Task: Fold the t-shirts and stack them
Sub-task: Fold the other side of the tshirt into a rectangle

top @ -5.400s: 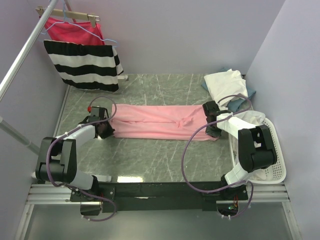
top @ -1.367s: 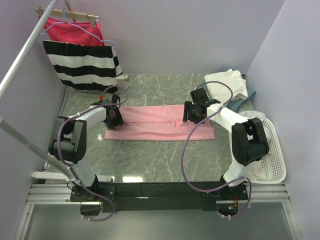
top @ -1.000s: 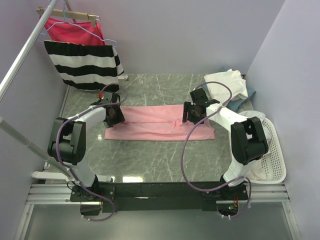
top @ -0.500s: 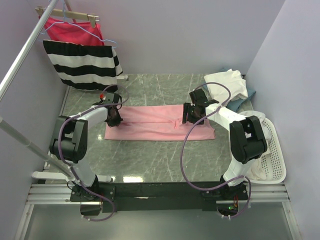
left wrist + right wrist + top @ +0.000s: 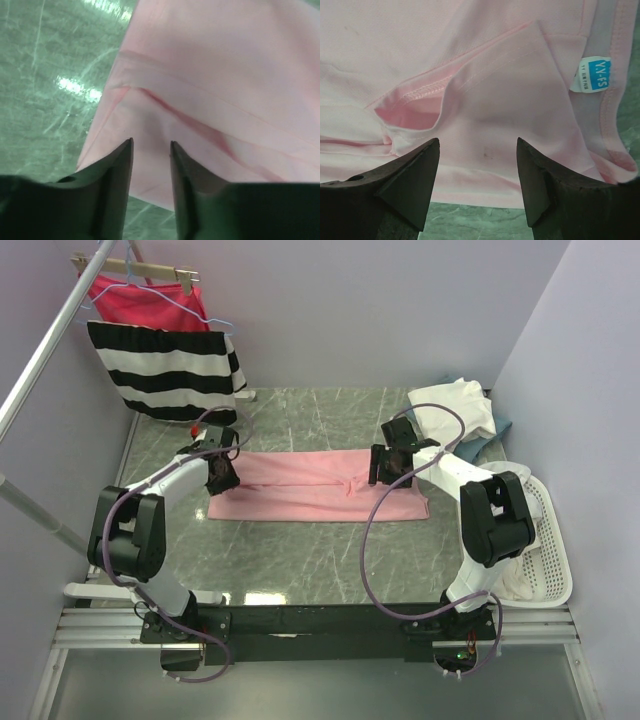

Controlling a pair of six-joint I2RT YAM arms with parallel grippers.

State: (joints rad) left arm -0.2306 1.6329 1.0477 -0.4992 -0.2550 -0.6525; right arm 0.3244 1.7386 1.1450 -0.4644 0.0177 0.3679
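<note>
The light pink t-shirt [image 5: 320, 485] lies on the green marble table as a long strip folded lengthwise, left to right. My left gripper [image 5: 222, 475] hovers low over its left end. In the left wrist view this gripper [image 5: 151, 145] is open by a narrow gap, with the shirt's folded corner [image 5: 150, 110] showing beyond the tips. My right gripper [image 5: 388, 468] is over the shirt's right part. There the gripper [image 5: 477, 142] stands partly open above a folded sleeve [image 5: 510, 100], near the blue neck label [image 5: 590, 74]. Cream-white t-shirts [image 5: 452, 410] are piled on a blue one [image 5: 500, 428] at the back right.
A white basket [image 5: 548, 575] with pale garments stands at the right edge. At the back left a black-and-white striped garment [image 5: 165, 370] and a magenta-red one [image 5: 145, 302] hang from hangers. A metal rail [image 5: 50, 345] slants down the left side.
Since the earliest frame the pink shirt has stayed a folded strip of about the same width. Over the last second the left gripper slid slightly left and its elbow swung toward the front. The right arm barely moved.
</note>
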